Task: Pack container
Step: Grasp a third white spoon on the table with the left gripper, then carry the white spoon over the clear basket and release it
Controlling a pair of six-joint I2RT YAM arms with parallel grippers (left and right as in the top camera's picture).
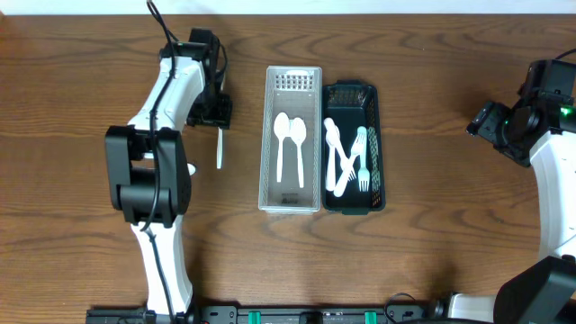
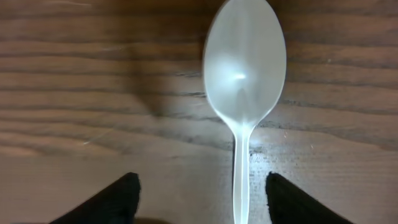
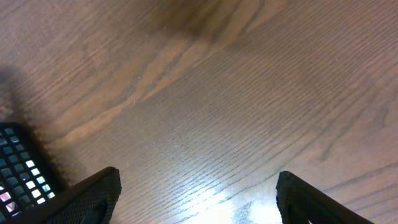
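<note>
A white plastic spoon (image 1: 219, 148) lies on the wooden table left of the baskets. In the left wrist view the spoon (image 2: 244, 74) has its bowl far from me and its handle running between my fingers. My left gripper (image 1: 214, 115) (image 2: 204, 183) is open, low over the table, and straddles the handle without gripping it. A white basket (image 1: 270, 135) holds two white spoons. A black basket (image 1: 376, 135) next to it holds several white and teal forks and spoons. My right gripper (image 1: 486, 121) (image 3: 199, 199) is open and empty over bare table, far right.
The two baskets stand side by side at the table's middle. A corner of the black basket (image 3: 15, 165) shows at the lower left of the right wrist view. The left arm's base (image 1: 148, 180) stands at the table's near edge.
</note>
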